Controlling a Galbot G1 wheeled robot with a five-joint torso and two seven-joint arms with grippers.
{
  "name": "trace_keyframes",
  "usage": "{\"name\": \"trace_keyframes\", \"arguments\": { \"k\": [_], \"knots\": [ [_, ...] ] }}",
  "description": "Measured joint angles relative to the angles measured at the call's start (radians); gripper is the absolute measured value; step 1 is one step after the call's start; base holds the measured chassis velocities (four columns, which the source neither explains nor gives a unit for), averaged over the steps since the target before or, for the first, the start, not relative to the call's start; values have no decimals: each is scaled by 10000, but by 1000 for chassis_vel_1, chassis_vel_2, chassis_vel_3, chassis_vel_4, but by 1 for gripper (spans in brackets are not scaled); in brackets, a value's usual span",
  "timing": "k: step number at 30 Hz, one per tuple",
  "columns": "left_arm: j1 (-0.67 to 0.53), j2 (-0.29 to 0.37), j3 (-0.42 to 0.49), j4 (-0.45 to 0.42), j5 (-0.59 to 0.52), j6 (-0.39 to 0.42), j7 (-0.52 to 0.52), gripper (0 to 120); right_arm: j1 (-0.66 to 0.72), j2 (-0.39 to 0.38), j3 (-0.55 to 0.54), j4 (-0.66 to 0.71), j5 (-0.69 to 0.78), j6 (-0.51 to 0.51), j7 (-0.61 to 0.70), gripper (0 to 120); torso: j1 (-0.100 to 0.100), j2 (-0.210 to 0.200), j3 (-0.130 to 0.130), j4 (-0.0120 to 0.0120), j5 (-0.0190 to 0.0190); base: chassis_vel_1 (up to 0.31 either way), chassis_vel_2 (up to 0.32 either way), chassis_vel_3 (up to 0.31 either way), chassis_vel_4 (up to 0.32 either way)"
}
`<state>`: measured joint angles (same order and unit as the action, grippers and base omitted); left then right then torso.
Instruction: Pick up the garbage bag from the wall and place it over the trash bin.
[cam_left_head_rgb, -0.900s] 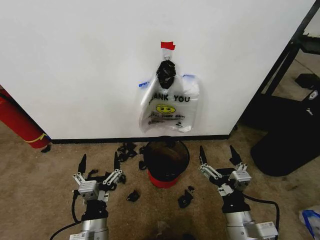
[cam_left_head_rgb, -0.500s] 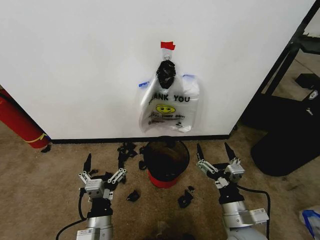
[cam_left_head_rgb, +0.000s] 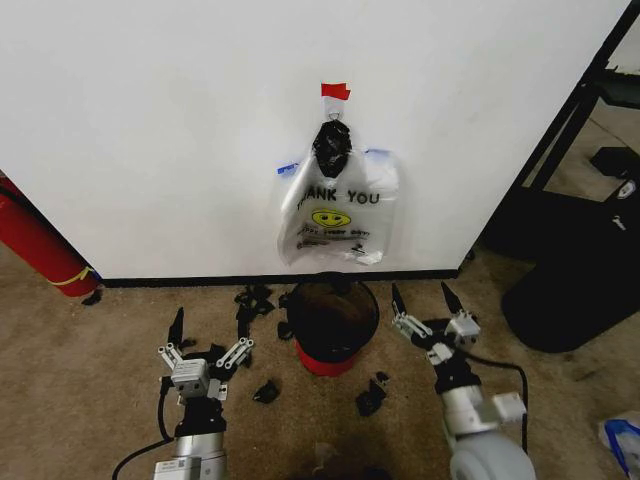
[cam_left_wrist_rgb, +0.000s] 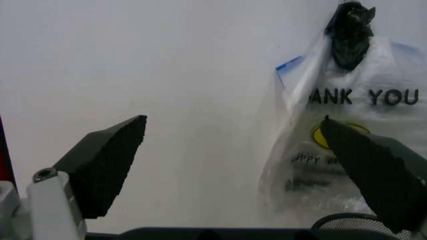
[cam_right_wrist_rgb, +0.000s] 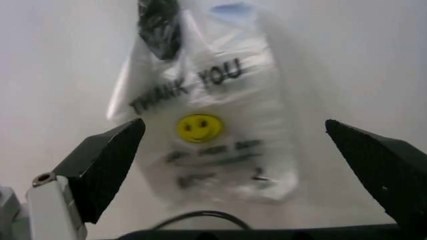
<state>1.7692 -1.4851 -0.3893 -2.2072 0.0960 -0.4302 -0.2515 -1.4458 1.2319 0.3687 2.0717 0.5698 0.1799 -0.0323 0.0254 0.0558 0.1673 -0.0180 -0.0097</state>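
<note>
- the garbage bag (cam_left_head_rgb: 337, 208), a thin clear plastic one printed "thank you" with a yellow smiley, hangs on the wall (cam_left_head_rgb: 150, 130) under a strip of red tape (cam_left_head_rgb: 336, 91), with a black bundle (cam_left_head_rgb: 332, 148) at its top.
- the trash bin (cam_left_head_rgb: 331, 326) stands on the carpet (cam_left_head_rgb: 80, 380) right below it, against the baseboard.
- left gripper (cam_left_head_rgb: 209, 333) hovers low, left of the bin, jaws spread wide, empty.
- right gripper (cam_left_head_rgb: 425, 302) sits just right of the bin, jaws open, facing the bag.

Lab-like test room: bare white wall (cam_left_head_rgb: 150, 130), worn carpet (cam_left_head_rgb: 80, 360), black equipment frame (cam_left_head_rgb: 590, 90).
</note>
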Motion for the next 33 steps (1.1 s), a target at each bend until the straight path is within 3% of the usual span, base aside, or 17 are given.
{"name": "trace_keyframes", "arguments": {
  "k": [6, 11, 20, 33],
  "knots": [
    [18, 6, -36, -38, 60, 44, 2, 100, 1985, -549, -473, -1387, 2567, -479, -1659, 100, 0, 0, 1, -2, 0, 0, 0, 0, 0],
    [58, -13, -231, -183, 26, 145, 2, 100, 4146, -438, -1490, -3005, 4084, -851, -2506, 100, 0, -1, 1, 1, 0, 0, 0, 0, 0],
    [104, -245, -406, -274, 23, 239, -1, 100, 6793, 454, -2466, -5091, 5181, -1182, -3376, 100, 1, -1, 0, 0, -2, 0, 0, 0, 0],
    [13, -109, -637, -471, -330, 381, -56, 100, 8344, 1095, -2493, -6914, 5808, -1487, -4627, 100, 0, -1, 0, -2, -1, 0, 0, 0, 0]
  ]
}}
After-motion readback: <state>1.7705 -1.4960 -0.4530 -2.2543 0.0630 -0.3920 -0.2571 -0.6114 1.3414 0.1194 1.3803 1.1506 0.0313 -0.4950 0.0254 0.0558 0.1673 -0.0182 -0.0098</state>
